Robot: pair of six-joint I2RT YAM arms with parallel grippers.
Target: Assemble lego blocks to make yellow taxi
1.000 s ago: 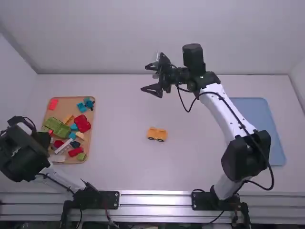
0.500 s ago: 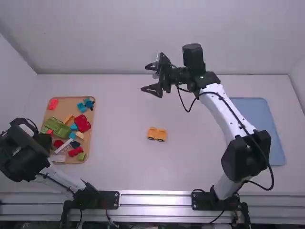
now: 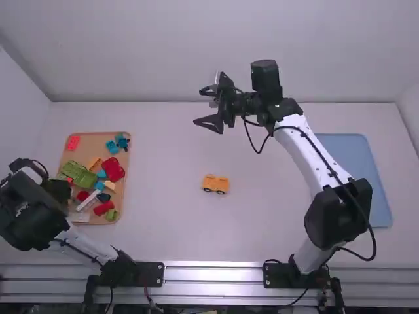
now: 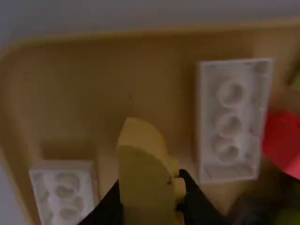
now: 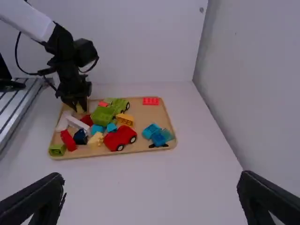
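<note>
The yellow-orange car body on dark wheels (image 3: pixel 215 184) stands upright mid-table. My left gripper (image 3: pixel 64 191) is over the near left part of the tray of bricks (image 3: pixel 121 171). In the left wrist view that gripper (image 4: pixel 152 204) is shut on a curved yellow block (image 4: pixel 143 164), with white bricks lying on either side below it. Far from the car, toward the back wall, my right gripper (image 3: pixel 198 106) hangs with its fingers wide apart. The right wrist view has this gripper (image 5: pixel 151 185) with nothing between its fingers; an orange-yellow piece (image 5: pixel 124 119) lies in the tray.
The wooden tray also holds a green vehicle (image 3: pixel 80 174), a red car (image 3: pixel 113 169), blue pieces (image 3: pixel 112 147) and a flat red brick (image 3: pixel 72 142). A blue mat (image 3: pixel 357 176) lies at the right, partly behind the right arm.
My left gripper and wrist have shifted slightly over the near left part of the tray. The right arm and the car have stayed where they were.
</note>
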